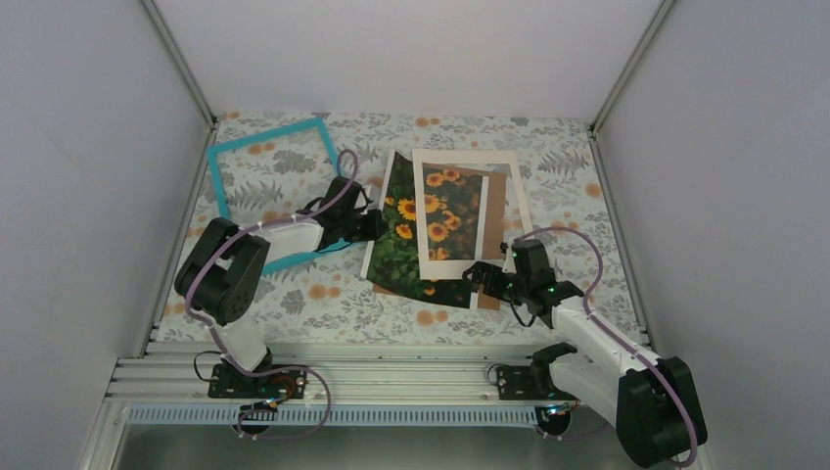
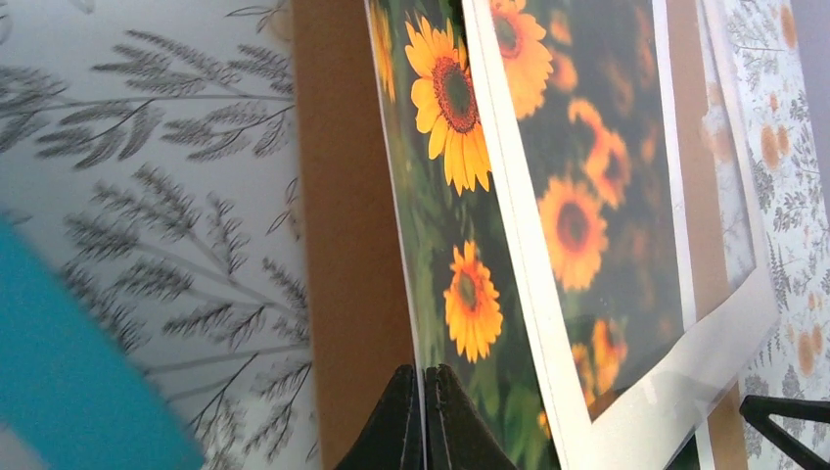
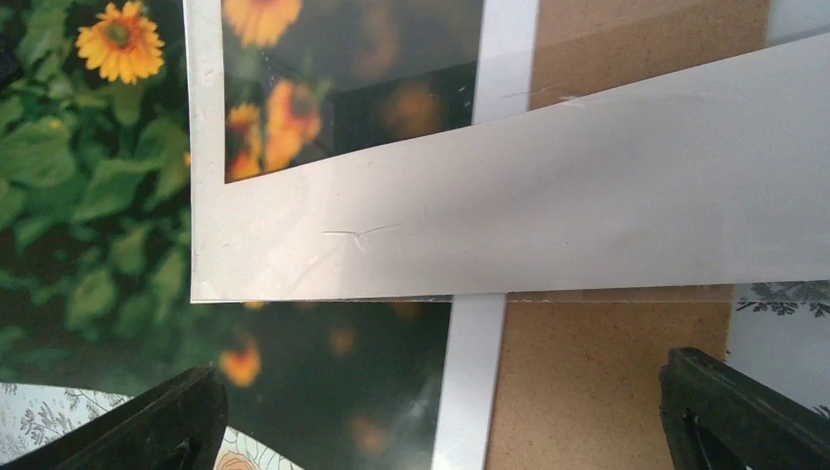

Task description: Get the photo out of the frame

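Photo [image 1: 399, 245] handling first: it is a thin, light, glossy print that will bend easily and could crease or slip, so I judge a pinch on its pale margin, drawn flat and slowly, the safest hold. It lies on the tabletop [image 1: 323, 294] just to the right of the frame [image 1: 264, 134], already outside it. It is sandwiched askew, resting on the brown backing board [image 3: 607, 392] with the cream mat [image 1: 465, 157] covering its half farther from the frame. The frame itself holds nothing; the floral tabletop shows through its opening. The left gripper [image 2: 425, 392] has its jaws clenched on the photo's edge nearest the frame. The right gripper [image 1: 482, 275] hangs over the stack's near corner, farther from the frame, with its jaws released and spread wide.
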